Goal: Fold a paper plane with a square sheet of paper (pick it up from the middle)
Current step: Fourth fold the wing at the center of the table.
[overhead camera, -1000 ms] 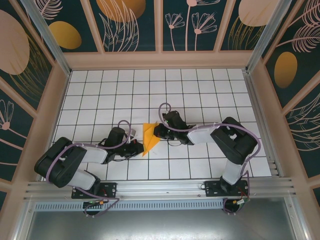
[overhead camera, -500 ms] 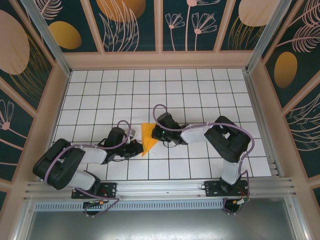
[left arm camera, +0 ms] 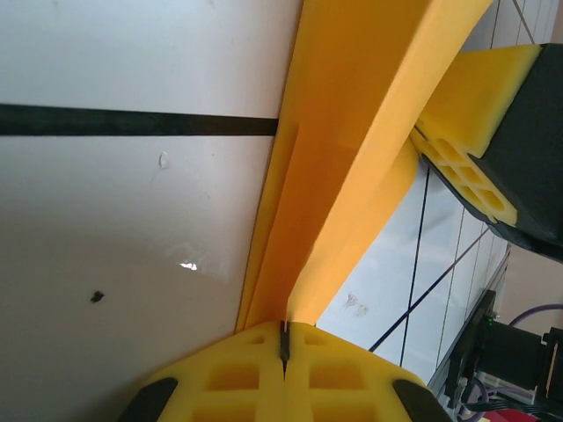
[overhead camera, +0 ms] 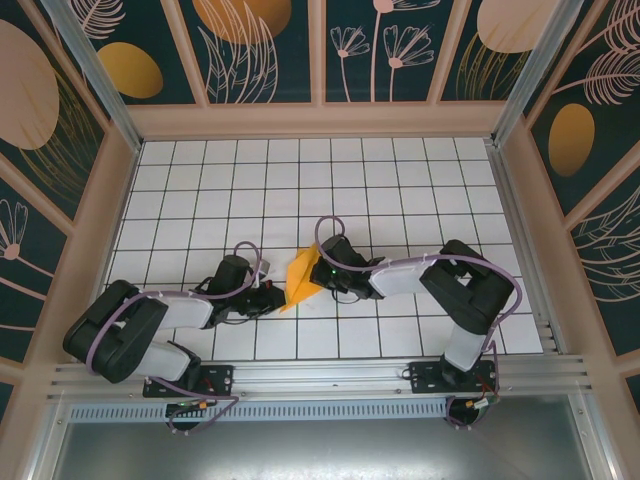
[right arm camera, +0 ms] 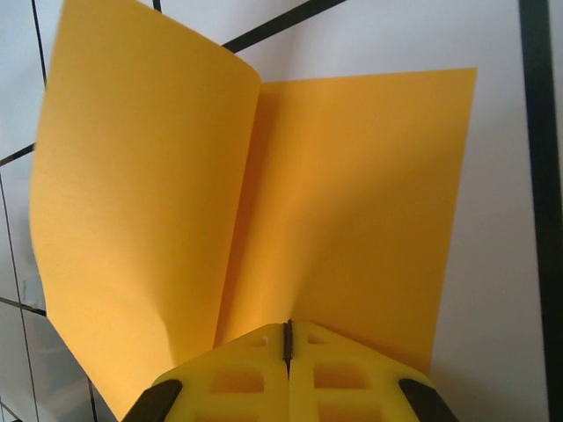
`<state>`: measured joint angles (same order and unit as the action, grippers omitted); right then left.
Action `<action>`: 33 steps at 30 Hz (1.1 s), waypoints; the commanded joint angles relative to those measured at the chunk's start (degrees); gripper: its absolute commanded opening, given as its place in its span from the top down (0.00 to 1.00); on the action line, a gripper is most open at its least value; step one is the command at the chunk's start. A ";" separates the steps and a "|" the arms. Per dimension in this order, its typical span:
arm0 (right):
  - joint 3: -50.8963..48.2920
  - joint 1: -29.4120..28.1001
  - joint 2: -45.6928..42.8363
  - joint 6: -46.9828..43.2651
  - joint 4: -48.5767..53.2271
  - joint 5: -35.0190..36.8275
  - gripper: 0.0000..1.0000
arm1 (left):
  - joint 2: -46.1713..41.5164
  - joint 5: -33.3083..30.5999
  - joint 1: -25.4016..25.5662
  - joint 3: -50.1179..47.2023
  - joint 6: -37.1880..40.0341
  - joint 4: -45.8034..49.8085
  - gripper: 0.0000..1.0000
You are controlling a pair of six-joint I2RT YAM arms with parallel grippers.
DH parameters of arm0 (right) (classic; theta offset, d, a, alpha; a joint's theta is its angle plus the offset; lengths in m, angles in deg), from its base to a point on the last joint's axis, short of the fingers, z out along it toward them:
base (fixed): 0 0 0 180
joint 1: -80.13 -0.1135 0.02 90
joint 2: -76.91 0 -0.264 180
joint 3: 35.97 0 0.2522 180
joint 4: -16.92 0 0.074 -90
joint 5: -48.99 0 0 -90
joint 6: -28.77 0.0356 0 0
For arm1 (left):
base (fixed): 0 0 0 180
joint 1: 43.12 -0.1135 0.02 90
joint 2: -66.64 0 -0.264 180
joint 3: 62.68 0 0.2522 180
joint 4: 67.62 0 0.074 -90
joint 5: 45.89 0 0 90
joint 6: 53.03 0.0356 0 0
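Paper sheet [overhead camera: 300, 276] sits mid-table [overhead camera: 400, 180], between both arms, partly raised off tiles.
Left gripper [overhead camera: 271, 297] clamped shut on paper's near-left end. Right gripper [overhead camera: 317, 273] clamped shut on opposite edge, at crease.
Likely reason: pinch from both sides holds sheet taut so fold line sets straight.
Paper: thin, matte, orange-yellow. One sharp crease, one flap standing up and bowed, other flap lying flatter.
Finger pads [right arm camera: 237, 378]: yellow, moulded with cells, rubbery look.
Table: glossy white, black grid lines.
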<state>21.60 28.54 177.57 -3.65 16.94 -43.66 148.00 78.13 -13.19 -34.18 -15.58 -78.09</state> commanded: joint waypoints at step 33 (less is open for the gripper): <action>0.79 0.12 0.58 -5.22 -12.13 -10.88 0.96 | 10.23 8.32 -0.40 5.25 5.42 1.96 1.00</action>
<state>20.86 28.63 176.02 -11.26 8.64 -53.56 156.07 87.38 -14.52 -29.50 -12.13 -78.74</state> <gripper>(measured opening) 0.057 0.050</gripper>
